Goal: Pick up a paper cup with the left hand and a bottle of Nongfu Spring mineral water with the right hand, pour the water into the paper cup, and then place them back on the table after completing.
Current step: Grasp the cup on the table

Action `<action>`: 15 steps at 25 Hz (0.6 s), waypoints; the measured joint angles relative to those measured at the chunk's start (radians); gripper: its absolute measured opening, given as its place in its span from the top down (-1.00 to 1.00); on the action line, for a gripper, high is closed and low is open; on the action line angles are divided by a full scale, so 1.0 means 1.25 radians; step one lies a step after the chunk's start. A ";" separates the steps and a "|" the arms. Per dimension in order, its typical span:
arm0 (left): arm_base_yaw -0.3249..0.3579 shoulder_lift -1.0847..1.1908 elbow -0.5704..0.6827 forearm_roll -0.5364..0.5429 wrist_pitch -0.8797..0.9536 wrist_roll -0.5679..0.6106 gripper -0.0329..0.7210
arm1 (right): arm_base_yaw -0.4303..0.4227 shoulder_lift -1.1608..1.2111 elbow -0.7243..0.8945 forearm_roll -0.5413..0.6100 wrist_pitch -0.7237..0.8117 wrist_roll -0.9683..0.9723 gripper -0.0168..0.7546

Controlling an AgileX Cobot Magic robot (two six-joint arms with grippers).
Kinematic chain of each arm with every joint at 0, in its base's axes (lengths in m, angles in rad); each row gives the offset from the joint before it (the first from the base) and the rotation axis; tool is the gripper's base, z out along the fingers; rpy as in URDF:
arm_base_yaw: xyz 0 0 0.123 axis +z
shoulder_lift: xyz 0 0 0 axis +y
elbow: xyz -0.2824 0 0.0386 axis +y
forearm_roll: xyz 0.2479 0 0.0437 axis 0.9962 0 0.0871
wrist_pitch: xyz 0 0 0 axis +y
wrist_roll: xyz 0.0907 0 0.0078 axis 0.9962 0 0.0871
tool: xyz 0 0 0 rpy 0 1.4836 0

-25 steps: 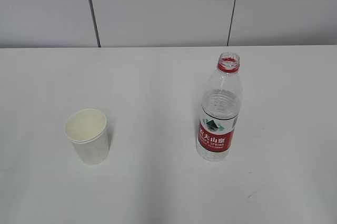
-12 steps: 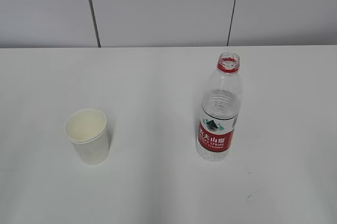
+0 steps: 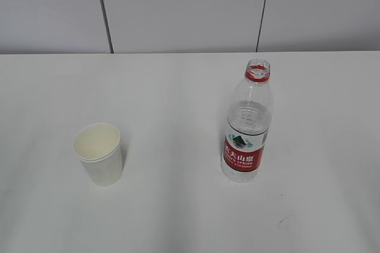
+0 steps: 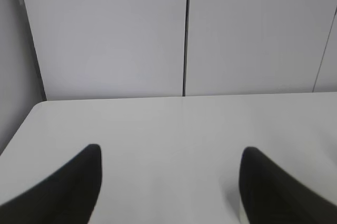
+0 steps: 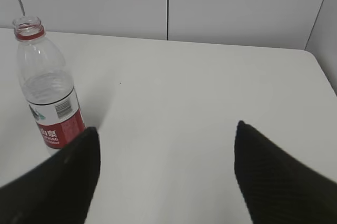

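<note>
Bottle (image 5: 48,84) upright, left of right hand (image 5: 166,174); jaws wide, empty. Left hand (image 4: 168,182) wide, empty; paper cup (image 3: 99,153) not between them.

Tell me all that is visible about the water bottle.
The bottle is clear plastic, with a ribbed body, a red ring at its neck and a red and white label with a green mark. It has no cap. Water fills it more than halfway. It stands upright on the white table, right of the paper cup; nothing else touches it.
</note>
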State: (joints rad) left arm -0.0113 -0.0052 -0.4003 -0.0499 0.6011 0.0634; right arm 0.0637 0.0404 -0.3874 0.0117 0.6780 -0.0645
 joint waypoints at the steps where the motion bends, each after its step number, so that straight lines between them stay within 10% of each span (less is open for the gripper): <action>1: 0.000 0.000 0.017 0.000 -0.024 0.000 -0.41 | 0.000 0.013 0.008 -0.002 -0.021 0.000 -0.56; 15: 0.000 0.089 0.142 -0.001 -0.344 0.000 -0.41 | 0.000 0.217 0.120 -0.024 -0.407 0.000 -0.57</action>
State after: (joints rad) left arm -0.0113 0.1058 -0.2232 -0.0511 0.1710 0.0634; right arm 0.0637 0.3116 -0.2374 -0.0181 0.1691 -0.0645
